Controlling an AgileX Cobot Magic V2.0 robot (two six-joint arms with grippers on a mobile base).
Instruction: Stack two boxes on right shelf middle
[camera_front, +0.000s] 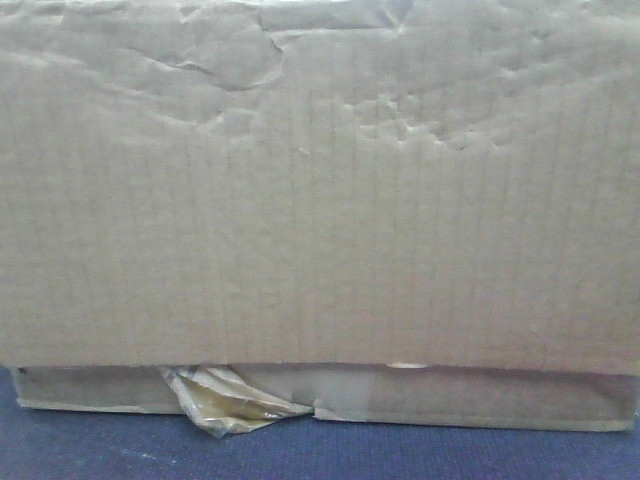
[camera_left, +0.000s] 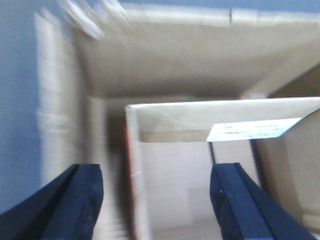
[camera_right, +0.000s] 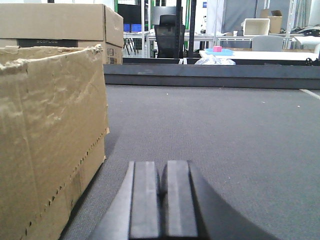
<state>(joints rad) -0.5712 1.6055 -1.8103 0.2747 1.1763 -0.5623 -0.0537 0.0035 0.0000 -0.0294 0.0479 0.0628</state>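
The box (camera_front: 320, 200) fills the front view. It shows a tan corrugated face, creased and dented near the top, with a crumpled tape scrap (camera_front: 235, 405) at its bottom edge, and it stands on a bluish surface (camera_front: 100, 455). No nearby shelf shows in any view, so I judge the stacking has hardly begun.

The left gripper (camera_left: 157, 200) is spread wide with nothing clamped. Its 2 fingers (camera_left: 75, 200) sit either side of a cardboard flap (camera_left: 220, 117) that carries a white label (camera_left: 250, 131), with more cardboard walls behind. The right gripper (camera_right: 160, 200) is closed on nothing, low over the grey tabletop (camera_right: 225, 150). A ragged-topped near box (camera_right: 50, 140) stands just to its left.

The step in hand looks like taking hold of a box. To do it well, the left fingers should reach deep past the flap and close on a firm wall, not on the loose edge, which would fold. The right gripper would have to open and take the opposite side so the box lifts level.

The left wrist view is blurred, so I cannot tell which box the flap belongs to, or whether the fingers touch it. A far box (camera_right: 60, 25) stands behind the near one; whether it is 1 of the 2 is unclear. The front view is blocked entirely.
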